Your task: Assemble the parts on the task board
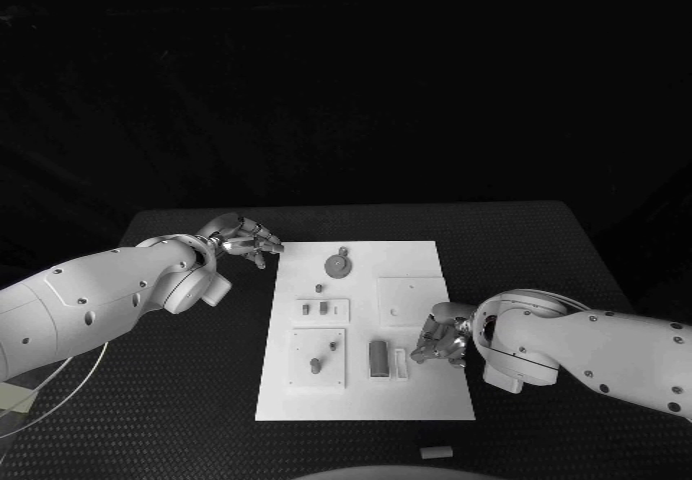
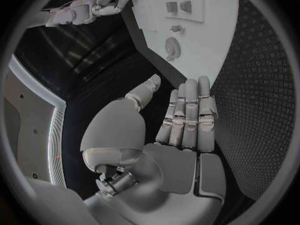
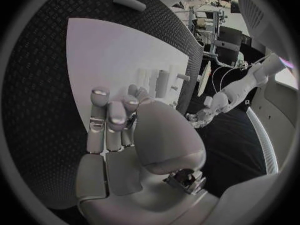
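Fingers [image 1: 433,345] curled, silver; task board [image 1: 418,390] flat, white, rectangular.

One task board [image 1: 418,395], two hands, one small cylinder [image 1: 436,452] loose on the table [image 1: 173,400].

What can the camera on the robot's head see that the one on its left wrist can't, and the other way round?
Head view alone: the whole task board with all its parts, plus a small pale cylinder lying on the black table off the board's near edge.

Left wrist view alone: the inner side of the left hand, fingers straight and together, holding nothing.

Both: the board, the round disc-shaped part near its far end, and the right hand at the board's edge.
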### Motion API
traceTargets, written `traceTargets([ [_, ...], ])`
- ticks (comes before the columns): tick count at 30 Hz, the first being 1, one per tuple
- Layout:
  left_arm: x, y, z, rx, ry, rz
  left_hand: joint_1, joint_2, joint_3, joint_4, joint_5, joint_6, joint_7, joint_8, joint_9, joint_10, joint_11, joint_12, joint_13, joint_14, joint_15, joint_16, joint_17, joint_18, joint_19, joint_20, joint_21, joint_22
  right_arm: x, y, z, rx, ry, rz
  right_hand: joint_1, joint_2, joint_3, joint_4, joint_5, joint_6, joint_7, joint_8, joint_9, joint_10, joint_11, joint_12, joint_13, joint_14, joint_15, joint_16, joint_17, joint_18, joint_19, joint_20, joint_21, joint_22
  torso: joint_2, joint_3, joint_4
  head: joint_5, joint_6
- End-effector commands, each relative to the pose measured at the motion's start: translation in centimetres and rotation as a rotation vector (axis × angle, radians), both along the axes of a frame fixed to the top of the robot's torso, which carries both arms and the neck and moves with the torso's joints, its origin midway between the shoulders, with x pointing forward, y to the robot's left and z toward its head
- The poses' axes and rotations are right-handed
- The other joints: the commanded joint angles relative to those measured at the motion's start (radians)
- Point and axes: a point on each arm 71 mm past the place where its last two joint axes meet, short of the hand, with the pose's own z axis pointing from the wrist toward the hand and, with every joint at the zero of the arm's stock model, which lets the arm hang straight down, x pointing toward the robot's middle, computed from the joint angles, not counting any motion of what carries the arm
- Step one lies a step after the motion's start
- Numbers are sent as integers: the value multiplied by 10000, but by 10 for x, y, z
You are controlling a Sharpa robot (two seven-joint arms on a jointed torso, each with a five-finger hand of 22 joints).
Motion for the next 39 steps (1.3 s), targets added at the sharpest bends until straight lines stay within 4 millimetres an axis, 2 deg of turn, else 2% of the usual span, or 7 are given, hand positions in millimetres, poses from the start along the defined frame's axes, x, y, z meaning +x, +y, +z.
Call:
traceTargets([
  [1,0,-2,1,-93,15,-99,-52,-26,12,53,-11,-73,6,37,-17,-24,56,47,14,-10,-1,-67,19,126,61,11,-45,10,0,1,3,19,-530,532,-75,-128,49,3,-14,46,31,-58,-17,13,48,35,4,3,-82,29,1,275,-24,-4,56,208,2,4,-4,8,2],
  [7,0,-3,1,-99,17,-115,-51,-27,11,53,-11,-73,6,38,-17,-25,56,47,15,-10,-1,-68,20,126,61,11,-46,12,-4,1,6,232,-685,1012,-436,-430,195,32,-16,86,28,-60,-68,31,49,16,-14,16,-81,10,-31,275,7,-3,78,184,0,0,-7,0,13],
  [15,0,-3,1,-99,13,-117,-49,-27,11,54,-11,-73,6,39,-18,-25,56,47,16,-10,-1,-69,22,126,62,11,-48,14,-7,2,7,370,-511,1418,-1496,-1199,1199,0,-27,118,45,-38,-143,66,59,4,-35,73,-70,-4,-85,275,126,-61,73,163,3,2,-11,-21,22],
  [24,0,-2,1,-97,-17,-91,-48,-27,10,56,-11,-73,6,41,-19,-25,56,47,17,-10,-1,-70,24,126,63,12,-50,16,-5,-1,7,289,-651,1455,-2001,-1524,1728,-19,-45,93,57,-7,-149,65,75,13,-31,89,-59,1,-101,275,157,-81,88,174,-2,3,-5,-24,-17],
  [30,0,-3,1,-103,-27,-100,-49,-27,9,57,-11,-73,6,42,-20,-25,57,47,17,-9,-1,-70,25,126,63,12,-51,17,-5,-1,7,274,-753,1485,-2497,-1858,2171,-12,-51,73,66,27,-145,70,82,18,-35,110,-51,-2,-119,275,204,-92,94,171,-3,5,0,-31,-23],
  [33,0,-3,1,-101,-33,-93,-49,-27,8,58,-11,-73,6,42,-20,-24,57,48,18,-9,0,-71,26,125,64,12,-52,18,-4,-1,8,252,-821,1500,-2773,-2040,2473,-37,-56,60,67,53,-138,77,84,23,-37,123,-50,-2,-128,275,234,-105,101,172,-3,5,1,-29,-2],
  [39,0,-3,1,-100,-32,-91,-52,-30,4,60,-12,-72,6,44,-21,-24,57,48,19,-9,0,-72,27,125,64,13,-54,20,-2,-3,10,216,-961,1489,-3105,-2245,2779,-50,-65,38,70,84,-126,80,87,30,-38,135,-49,1,-136,275,263,-116,111,173,-7,-2,5,-25,28],
])
